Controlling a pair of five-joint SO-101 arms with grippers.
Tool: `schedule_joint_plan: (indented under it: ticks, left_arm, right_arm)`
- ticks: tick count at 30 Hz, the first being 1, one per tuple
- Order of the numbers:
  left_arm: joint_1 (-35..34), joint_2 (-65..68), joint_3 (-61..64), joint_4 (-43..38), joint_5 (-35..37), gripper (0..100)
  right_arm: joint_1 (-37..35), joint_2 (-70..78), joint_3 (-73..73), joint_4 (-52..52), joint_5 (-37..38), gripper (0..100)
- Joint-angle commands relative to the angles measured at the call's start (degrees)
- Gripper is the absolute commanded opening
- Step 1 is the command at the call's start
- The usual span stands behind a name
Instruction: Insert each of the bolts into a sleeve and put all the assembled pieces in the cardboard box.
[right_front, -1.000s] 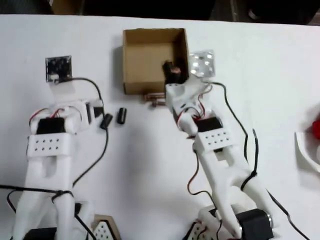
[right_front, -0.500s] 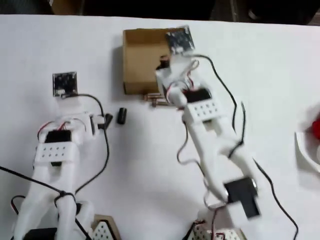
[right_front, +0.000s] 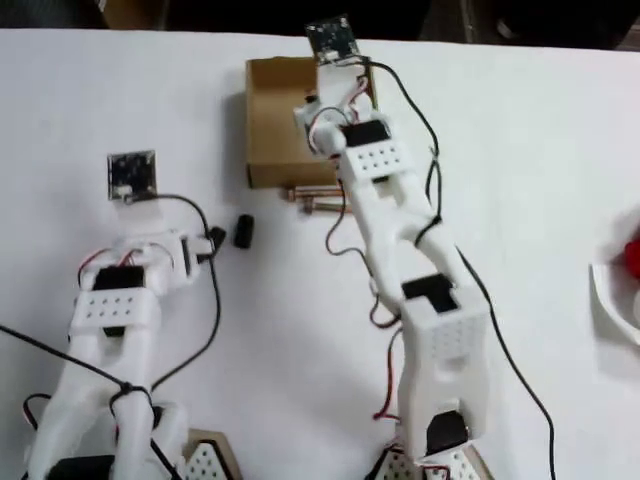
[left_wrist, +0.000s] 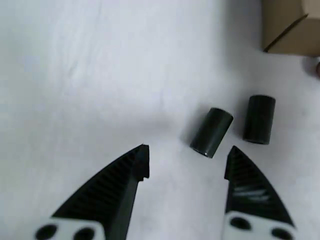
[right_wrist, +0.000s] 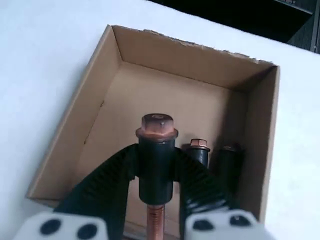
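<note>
My right gripper (right_wrist: 156, 172) is shut on a black sleeve with a copper bolt through it (right_wrist: 156, 155), held upright above the open cardboard box (right_wrist: 100, 125). Two assembled pieces (right_wrist: 199, 150) (right_wrist: 227, 160) stand against the box's inner wall. My left gripper (left_wrist: 187, 157) is open low over the table, just short of two loose black sleeves (left_wrist: 211, 132) (left_wrist: 259, 119) lying side by side. In the high view, one sleeve (right_front: 243, 232) lies right of the left gripper (right_front: 212, 240). Two bare bolts (right_front: 315, 200) lie on the table by the box's (right_front: 270, 120) near wall.
The right arm (right_front: 400, 230) stretches diagonally across the table's middle to the box. A white dish with something red (right_front: 620, 290) sits at the right edge. Cables trail beside both arms. A corner of the box (left_wrist: 292, 25) shows beyond the sleeves.
The right arm has swung from the box's near right corner to over the box, carrying the assembled piece. The left arm has shifted slightly and still sits by the sleeves.
</note>
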Motion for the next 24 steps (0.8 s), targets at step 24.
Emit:
schedule_joint_plan:
  ticks: [24]
  left_arm:
    - [-0.4,-1.6,0.0,-1.0,0.0,26]
  right_arm:
    - [1.0,29.8,-43.8,14.6,0.3,2.0]
